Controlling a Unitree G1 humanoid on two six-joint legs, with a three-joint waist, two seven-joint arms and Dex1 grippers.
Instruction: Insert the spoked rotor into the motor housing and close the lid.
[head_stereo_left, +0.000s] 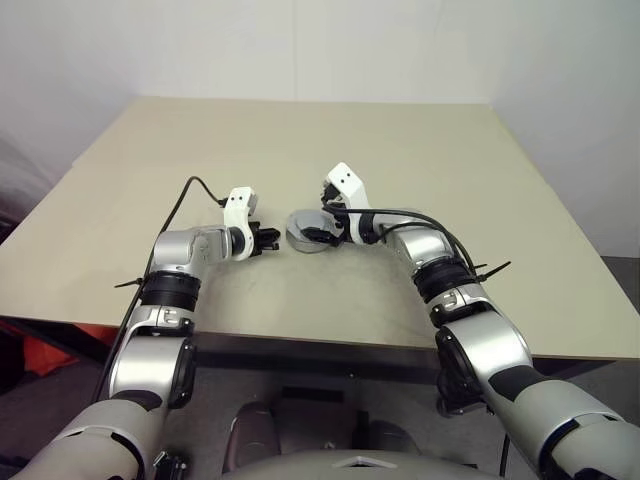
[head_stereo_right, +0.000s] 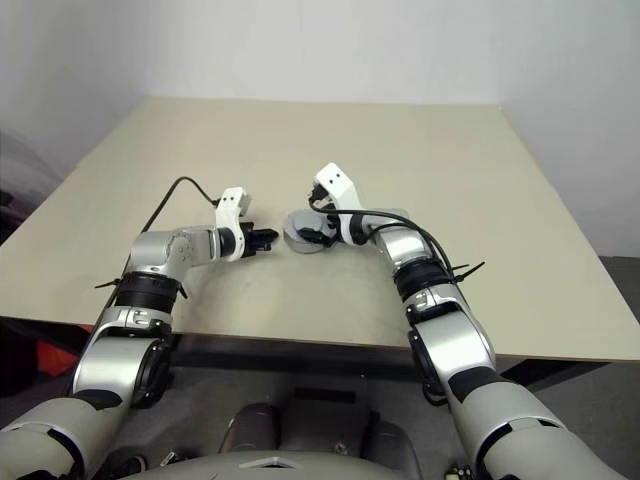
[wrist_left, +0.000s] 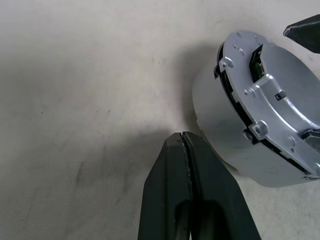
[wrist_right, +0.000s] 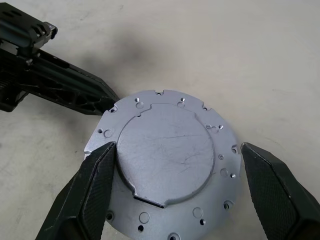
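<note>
- Head view: the motor housing (head_stereo_left: 305, 231) sits mid-table (head_stereo_left: 420, 150) between my grippers.
- Left wrist: my left gripper (wrist_left: 186, 142), fingers pressed together, is just beside its wall.
- Right wrist: my right gripper (wrist_right: 175, 165) gapes wide, straddling it. The housing looks heavy, rigid and slick, so I judge the rim the place to grip.

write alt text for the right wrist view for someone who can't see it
A round silvery motor housing sits on a beige table, seen from above between the right gripper's two open black fingers, one on each side. The left gripper, fingers shut, points at the housing's rim.
</note>
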